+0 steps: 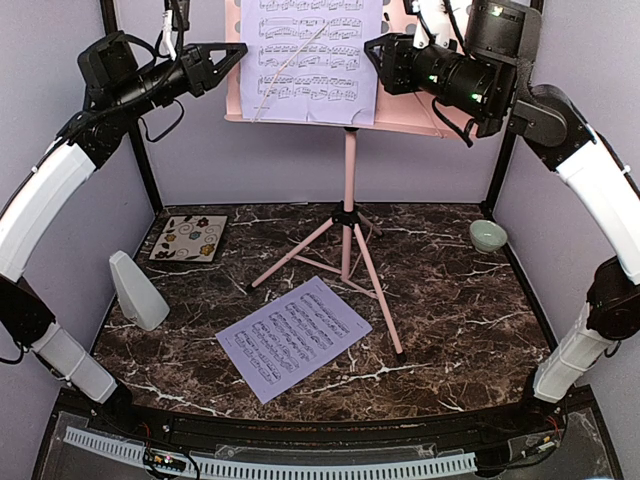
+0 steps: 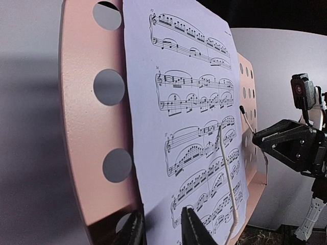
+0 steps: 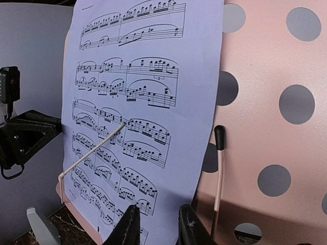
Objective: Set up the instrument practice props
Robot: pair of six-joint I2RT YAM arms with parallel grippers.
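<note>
- dark marble counter (image 1: 450, 330) with lavender walls (image 1: 250, 160) round it, that's the setup we've got.
- pink music stand (image 1: 349, 180) is upright mid-counter on its tripod, with the holed plate up top between the two arms.
- one lavender sheet-music page (image 1: 310, 50) sits on the plate with a thin holder arm (image 3: 92, 150) slanting across it. a second holder arm (image 3: 219, 168), black-tipped, stands on bare plate just right of the page.
- the loose page (image 1: 293, 338) lies flat on the counter by the front tripod legs, turned at an angle.
- grey metronome (image 1: 137, 292) stands upright near the left edge, well apart from the stand.
- left hand (image 2: 162, 227) has a finger on either side of the page's left edge. we can't tell if it's clamped.
- right hand (image 3: 158, 222) is at the page's right edge, fingers a little apart, with the paper showing between them.
- floral tile (image 1: 190, 238) is back left, green bowl (image 1: 487, 236) back right.
</note>
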